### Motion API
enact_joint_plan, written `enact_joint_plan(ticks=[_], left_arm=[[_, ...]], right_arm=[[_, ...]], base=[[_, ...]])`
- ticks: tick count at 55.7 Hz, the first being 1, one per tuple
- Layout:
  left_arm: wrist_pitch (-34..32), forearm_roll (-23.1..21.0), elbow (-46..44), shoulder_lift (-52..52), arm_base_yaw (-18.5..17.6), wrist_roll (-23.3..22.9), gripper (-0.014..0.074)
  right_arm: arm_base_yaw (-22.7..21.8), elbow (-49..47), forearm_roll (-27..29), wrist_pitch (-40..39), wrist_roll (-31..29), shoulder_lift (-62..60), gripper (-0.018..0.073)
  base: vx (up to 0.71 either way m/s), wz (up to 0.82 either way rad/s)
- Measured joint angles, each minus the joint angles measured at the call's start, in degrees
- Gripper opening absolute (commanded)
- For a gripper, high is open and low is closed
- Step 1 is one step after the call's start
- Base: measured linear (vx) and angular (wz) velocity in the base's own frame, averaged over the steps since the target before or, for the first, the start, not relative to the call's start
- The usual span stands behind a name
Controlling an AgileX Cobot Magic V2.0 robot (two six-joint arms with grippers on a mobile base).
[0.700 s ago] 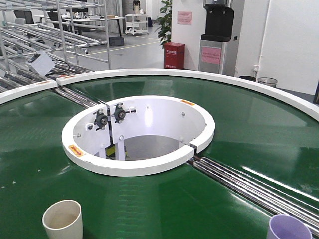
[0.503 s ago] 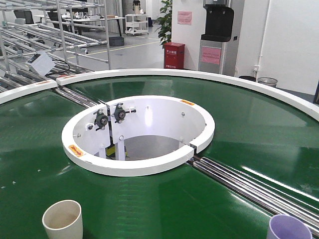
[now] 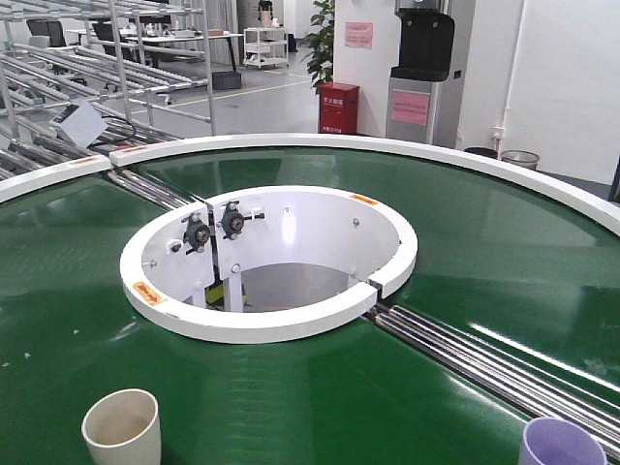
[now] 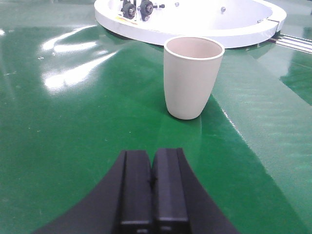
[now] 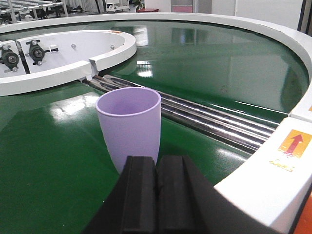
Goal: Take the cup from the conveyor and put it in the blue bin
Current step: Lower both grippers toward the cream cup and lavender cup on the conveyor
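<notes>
Since neither cup has shifted in the front view over the last moments, the belt looks to be at rest, which I judge leaves both cups in easy reach and the grab not yet begun. Nearest, the left gripper has its black fingers pressed together on nothing, low over the conveyor, aimed at the cream cup standing upright just ahead and clear of it. The right gripper is likewise closed and empty; the lilac cup stands so near that its base hides behind the fingers, so contact cannot be told. Either must open first. Beyond lie the steel rollers and the white central ring. The blue bin appears in no view.
</notes>
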Motion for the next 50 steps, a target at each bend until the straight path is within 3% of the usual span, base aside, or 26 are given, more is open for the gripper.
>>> enact_joint_plan(ticks=[19,40,50], left_arm=[[-5.85,0.00,0.00,0.00,0.00,0.05,-0.0004],[-20.30,0.00,-0.12,0.00,0.00,-0.07,-0.0004],[-18.85,0.00,-10.19,0.00,0.00,3.45,-0.0004]], right_arm=[[0.00,0.00,-0.02,-1.80,0.00,0.00,-0.0009],[0.00,-0.21,-0.18,-19.55,0.00,0.00,-0.0009],[0.00,-11.78,-0.20,-10.69,0.00,3.17,-0.0009]], base=[[0.00,0.00],[0.00,0.00],[0.00,0.00]])
